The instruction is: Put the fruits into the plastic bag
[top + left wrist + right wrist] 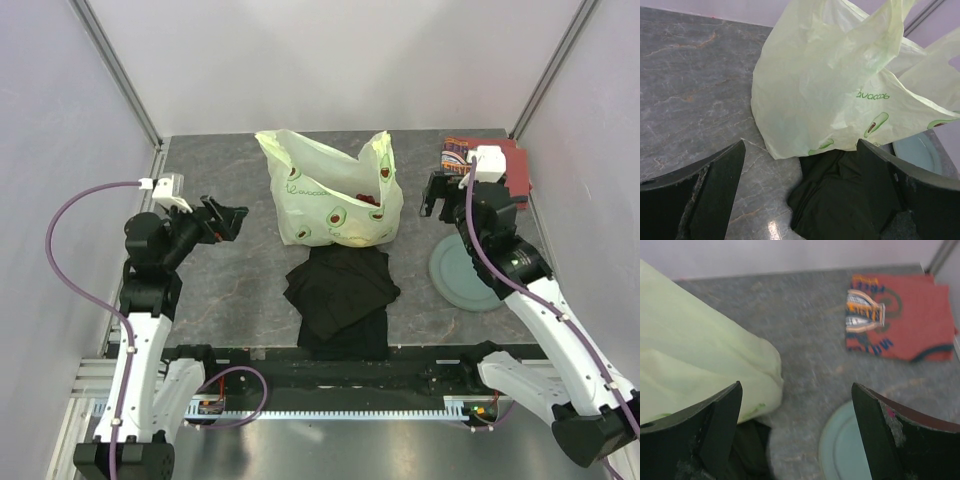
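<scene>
Now the left claw and right claw gape empty either side of the plastic bag — nothing left to carry, I judge. It slumps against a black cloth, dark red fruits showing inside.

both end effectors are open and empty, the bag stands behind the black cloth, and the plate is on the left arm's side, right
No. The plate lies on the right arm's side, as the top external view shows. The rest holds: the left end effector and right end effector are open and empty, and the bag stands behind the black cloth.
</scene>
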Robot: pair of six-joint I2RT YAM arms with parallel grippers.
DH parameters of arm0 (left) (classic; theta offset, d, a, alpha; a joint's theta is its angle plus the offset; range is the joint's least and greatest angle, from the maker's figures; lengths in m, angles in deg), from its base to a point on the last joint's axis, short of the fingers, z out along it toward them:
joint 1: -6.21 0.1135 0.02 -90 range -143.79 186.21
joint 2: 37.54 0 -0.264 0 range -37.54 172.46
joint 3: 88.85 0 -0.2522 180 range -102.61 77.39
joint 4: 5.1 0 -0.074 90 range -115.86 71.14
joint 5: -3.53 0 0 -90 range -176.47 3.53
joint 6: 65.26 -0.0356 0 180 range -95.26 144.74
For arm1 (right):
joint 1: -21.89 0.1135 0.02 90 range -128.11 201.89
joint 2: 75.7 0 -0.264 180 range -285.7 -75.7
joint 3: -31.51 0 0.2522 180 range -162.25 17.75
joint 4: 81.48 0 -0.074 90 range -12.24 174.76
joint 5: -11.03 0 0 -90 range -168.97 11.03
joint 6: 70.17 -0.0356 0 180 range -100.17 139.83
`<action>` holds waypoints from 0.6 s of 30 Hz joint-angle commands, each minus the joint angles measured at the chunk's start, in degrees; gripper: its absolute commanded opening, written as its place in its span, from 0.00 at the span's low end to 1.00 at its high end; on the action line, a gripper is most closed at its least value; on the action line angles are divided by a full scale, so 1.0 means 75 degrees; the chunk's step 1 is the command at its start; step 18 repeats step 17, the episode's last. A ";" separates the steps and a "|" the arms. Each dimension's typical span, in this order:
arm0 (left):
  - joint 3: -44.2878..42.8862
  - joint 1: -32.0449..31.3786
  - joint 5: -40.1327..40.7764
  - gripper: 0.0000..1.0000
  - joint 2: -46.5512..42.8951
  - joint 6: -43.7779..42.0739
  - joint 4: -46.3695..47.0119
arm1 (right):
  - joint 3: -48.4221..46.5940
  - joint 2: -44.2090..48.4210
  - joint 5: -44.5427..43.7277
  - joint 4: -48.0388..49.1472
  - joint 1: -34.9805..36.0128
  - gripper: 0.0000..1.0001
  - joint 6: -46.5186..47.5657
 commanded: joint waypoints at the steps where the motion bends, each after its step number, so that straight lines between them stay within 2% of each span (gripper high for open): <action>1: 0.0152 -0.0021 0.0333 0.99 -0.0451 -0.0482 0.0097 | 0.0579 0.0489 -0.0824 -0.0326 -0.0175 0.98 -0.0805; 9: 0.0151 -0.0021 0.0509 0.99 -0.0476 -0.0493 0.0050 | 0.1189 0.1217 -0.1000 -0.0314 -0.0187 0.98 -0.0993; 18: 0.0187 -0.0010 0.0451 0.99 -0.0639 -0.0529 0.0038 | 0.1271 0.1347 -0.1012 -0.0302 -0.0198 0.98 -0.0993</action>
